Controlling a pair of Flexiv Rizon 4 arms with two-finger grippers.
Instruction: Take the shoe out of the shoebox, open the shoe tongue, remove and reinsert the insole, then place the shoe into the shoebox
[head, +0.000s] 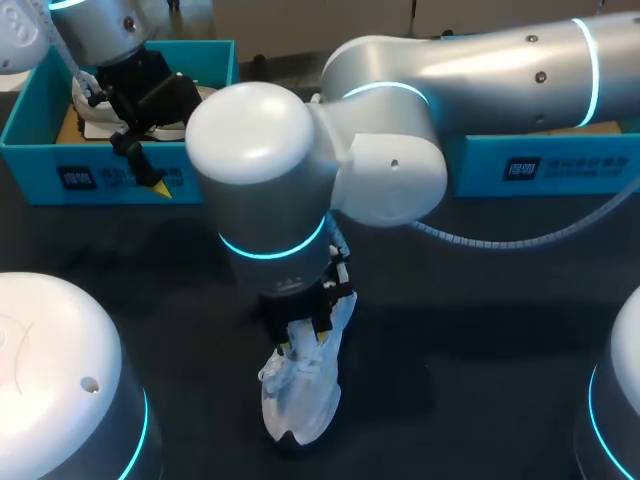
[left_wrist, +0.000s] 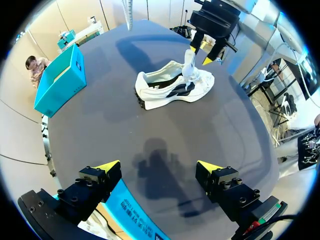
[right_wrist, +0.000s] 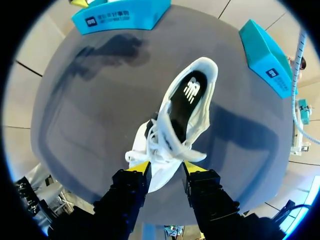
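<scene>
Notably, the left gripper (left_wrist: 159, 167) hung above the wall of a blue shoebox (head: 120, 165) at the table's far left, jaws released and spread wide, holding nothing. A second white shoe (head: 92, 108) lay inside that box. The right arm reached across to the middle of the dark table (head: 480, 340), where the white sneaker (head: 300, 400) stood on its sole, out of either box. The right gripper (right_wrist: 166, 169) was down at the sneaker's laced forefoot, close against the raised tongue (left_wrist: 188, 67); whether it gripped the tongue could not be established. The dark insole (right_wrist: 187, 95) sat inside the sneaker. Another blue shoebox (head: 540, 165) stood at the far right, well apart from the sneaker.
</scene>
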